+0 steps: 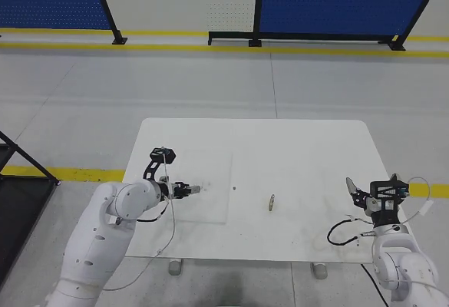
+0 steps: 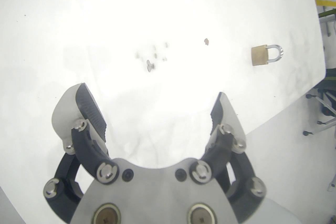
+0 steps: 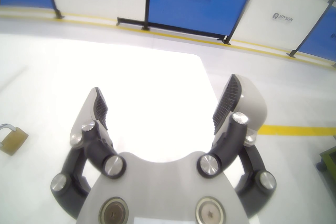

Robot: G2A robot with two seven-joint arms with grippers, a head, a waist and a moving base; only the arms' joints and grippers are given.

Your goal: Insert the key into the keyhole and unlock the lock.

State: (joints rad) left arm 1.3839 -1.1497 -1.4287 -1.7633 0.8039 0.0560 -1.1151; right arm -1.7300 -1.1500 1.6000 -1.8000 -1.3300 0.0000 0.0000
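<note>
Standing on its narrow side on the white table [image 1: 301, 146], the padlock [image 1: 271, 203] sits between both grippers, touching neither. The left gripper [image 2: 151, 93] is well apart from the padlock, spread, empty. The right gripper [image 3: 165, 86] is on the padlock's other side, spread, empty. A small metal piece [image 2: 149, 66] lies between the left gripper and the padlock; can't tell if it's the key.

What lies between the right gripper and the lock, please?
Nothing: in the top view, the stretch of table from the right gripper to the lock is bare.

Lock [image 1: 271, 202] on table [image 1: 308, 146], between left claw [image 1: 194, 189] and right claw [image 1: 371, 184].
</note>
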